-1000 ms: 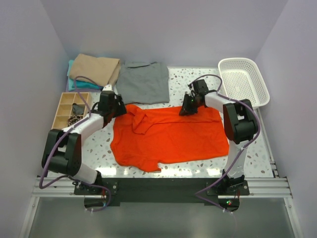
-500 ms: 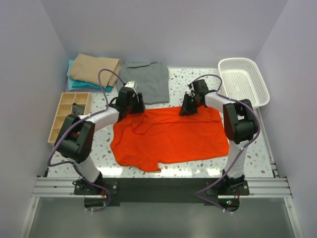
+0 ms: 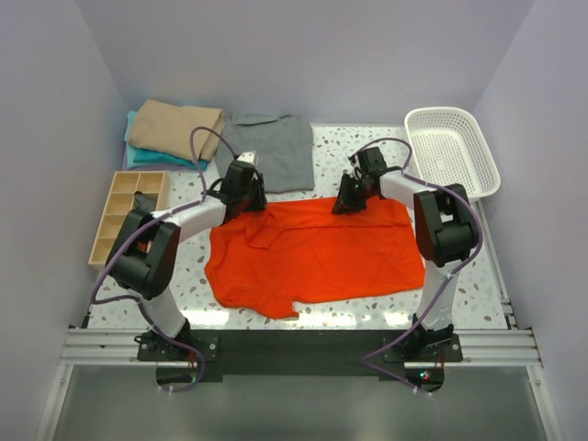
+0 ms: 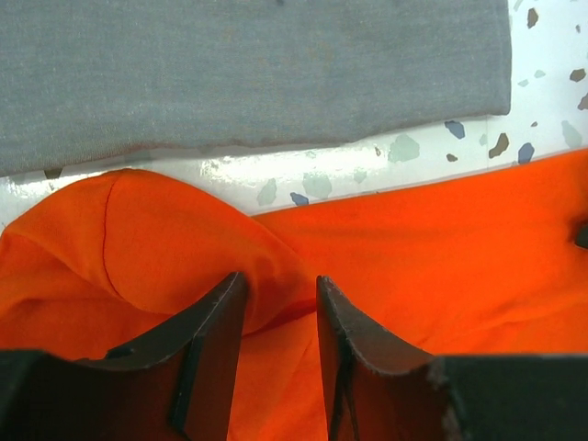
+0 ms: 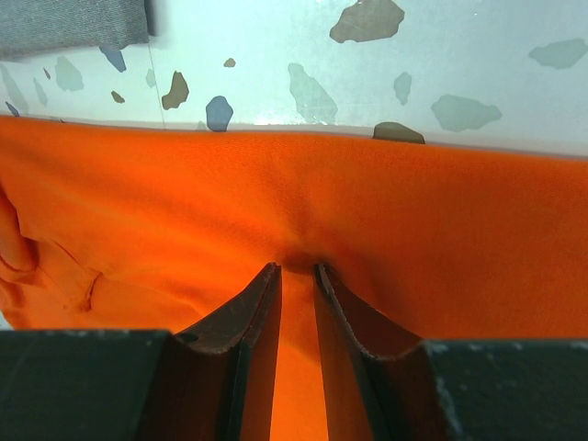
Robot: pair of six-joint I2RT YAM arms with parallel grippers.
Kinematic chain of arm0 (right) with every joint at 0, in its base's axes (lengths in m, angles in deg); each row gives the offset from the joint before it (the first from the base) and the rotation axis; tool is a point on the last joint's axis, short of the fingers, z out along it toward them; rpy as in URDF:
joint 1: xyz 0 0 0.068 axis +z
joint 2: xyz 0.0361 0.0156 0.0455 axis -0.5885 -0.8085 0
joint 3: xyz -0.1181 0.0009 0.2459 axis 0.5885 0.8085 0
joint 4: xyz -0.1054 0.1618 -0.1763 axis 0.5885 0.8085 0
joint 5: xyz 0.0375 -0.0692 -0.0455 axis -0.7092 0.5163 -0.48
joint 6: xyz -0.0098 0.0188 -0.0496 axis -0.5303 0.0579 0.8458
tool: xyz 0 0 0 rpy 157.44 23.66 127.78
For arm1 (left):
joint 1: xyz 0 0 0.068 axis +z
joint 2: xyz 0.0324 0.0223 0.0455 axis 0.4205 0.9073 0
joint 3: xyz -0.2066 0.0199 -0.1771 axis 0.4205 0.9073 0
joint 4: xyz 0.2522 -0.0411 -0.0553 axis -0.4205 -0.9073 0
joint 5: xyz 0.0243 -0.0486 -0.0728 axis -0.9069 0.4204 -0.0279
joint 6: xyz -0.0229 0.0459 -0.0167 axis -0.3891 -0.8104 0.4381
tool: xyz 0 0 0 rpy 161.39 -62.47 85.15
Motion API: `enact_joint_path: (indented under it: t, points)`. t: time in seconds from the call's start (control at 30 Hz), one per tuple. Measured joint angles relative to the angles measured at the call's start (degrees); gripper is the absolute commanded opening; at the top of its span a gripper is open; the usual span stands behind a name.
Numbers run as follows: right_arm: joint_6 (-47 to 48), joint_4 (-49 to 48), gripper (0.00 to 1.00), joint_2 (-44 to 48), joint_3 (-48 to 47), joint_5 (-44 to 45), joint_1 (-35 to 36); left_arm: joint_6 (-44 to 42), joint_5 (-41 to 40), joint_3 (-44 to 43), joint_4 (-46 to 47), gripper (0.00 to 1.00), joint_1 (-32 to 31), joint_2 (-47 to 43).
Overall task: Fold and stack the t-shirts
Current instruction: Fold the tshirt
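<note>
1. The orange-red t-shirt lies spread, front side down or up I cannot tell, in the middle of the speckled worktop, with loose folds at its far left corner.
2. The left claw sits low on that rumpled corner. Its two fingers stand a moderate gap apart on either side of a raised ridge of orange cloth. I cannot tell whether they press the ridge or only flank it.
3. The right claw is at the shirt's far edge, right of centre. Its fingers are drawn narrow, and the orange cloth puckers between the tips, pinched.
4. The grey t-shirt lies flat just beyond the orange one, a strip of bare worktop between them.
5. In the far left corner a folded tan t-shirt rests on a folded teal t-shirt.
6. A wooden tray stands at the left edge, and a white mesh basket at the far right.
</note>
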Motion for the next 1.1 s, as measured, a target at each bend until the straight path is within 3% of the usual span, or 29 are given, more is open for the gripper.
enact_joint_path:
  t: [0.33,0.37,0.47,0.6,0.87,1.1]
  points:
    - [0.00,-0.02,0.28,0.00,0.00,-0.04,0.00,-0.04,-2.05,-0.13,-3.17,0.49,-0.24,1.16]
    - [0.00,-0.04,0.29,0.00,0.00,-0.04,0.00,-0.04,-2.32,-0.15,-3.50,0.48,-0.24,1.20]
    - [0.00,-0.04,0.29,0.00,0.00,-0.07,0.00,-0.09,-2.89,-0.20,-3.67,0.30,-0.24,1.20]
    - [0.00,-0.04,0.29,0.00,0.00,-0.07,0.00,-0.26,-3.10,-0.22,-3.67,0.00,-0.26,1.20]
    - [-0.07,-0.15,0.28,0.00,0.07,-0.07,0.00,-0.22,-6.82,-0.15,-6.97,0.00,-0.26,-0.85]
    - [-0.09,-0.17,0.28,0.00,0.09,-0.07,0.00,0.52,-12.22,2.97,-10.78,0.00,1.27,-13.07]
